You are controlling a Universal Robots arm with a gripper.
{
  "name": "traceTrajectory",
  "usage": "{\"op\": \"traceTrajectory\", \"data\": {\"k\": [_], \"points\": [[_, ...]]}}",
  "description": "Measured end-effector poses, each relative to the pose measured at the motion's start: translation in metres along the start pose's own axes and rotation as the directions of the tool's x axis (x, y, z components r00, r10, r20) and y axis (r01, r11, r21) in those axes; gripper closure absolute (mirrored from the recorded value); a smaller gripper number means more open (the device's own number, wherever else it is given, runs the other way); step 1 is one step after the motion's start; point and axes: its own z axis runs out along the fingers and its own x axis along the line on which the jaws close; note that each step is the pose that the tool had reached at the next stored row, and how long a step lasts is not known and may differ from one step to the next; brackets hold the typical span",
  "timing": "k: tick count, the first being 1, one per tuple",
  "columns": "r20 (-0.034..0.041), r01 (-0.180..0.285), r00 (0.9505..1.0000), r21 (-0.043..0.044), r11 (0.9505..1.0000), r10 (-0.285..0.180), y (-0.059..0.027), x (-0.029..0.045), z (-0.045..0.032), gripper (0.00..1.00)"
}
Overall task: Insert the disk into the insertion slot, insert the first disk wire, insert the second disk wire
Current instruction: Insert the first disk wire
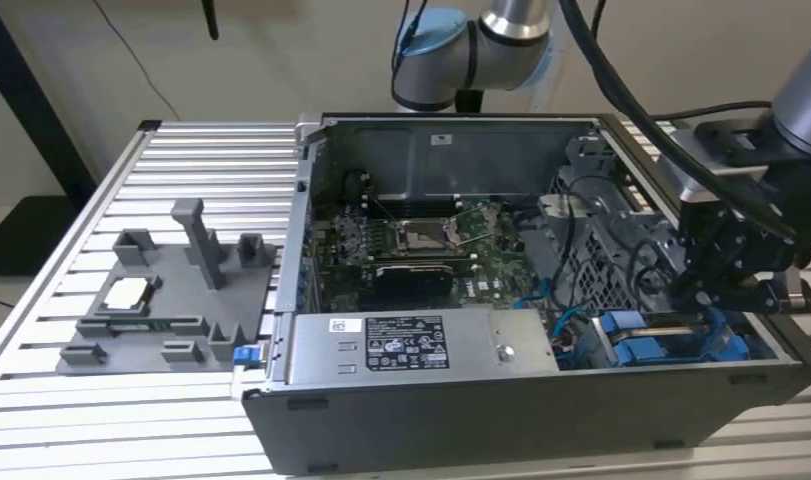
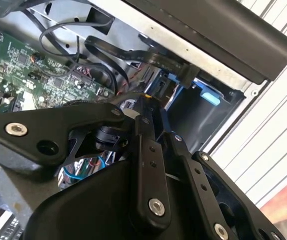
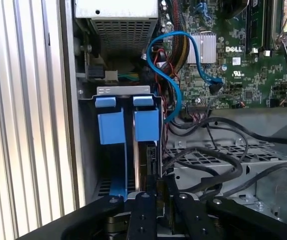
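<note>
The tool (image 3: 159, 184) is clenched on a disk wire's connector, by the disk (image 3: 146, 126) standing edgewise inside the insertion slot (image 3: 123, 91).

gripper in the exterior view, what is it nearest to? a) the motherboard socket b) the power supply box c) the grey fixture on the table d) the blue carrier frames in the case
d: the gripper is down at the blue carrier frames in the case's corner.

Grey arm (image 1: 808, 95) bent over, black gripper (image 1: 709, 298) hanging low, pointed steeply downward
</note>
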Motion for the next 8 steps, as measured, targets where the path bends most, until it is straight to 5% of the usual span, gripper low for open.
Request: {"op": "traceTrajectory", "data": {"k": [8], "points": [[-0.0009,0.0,1.0,0.0,1.0,0.0,-0.0031,0.0001,0.0041,0.81]]}}
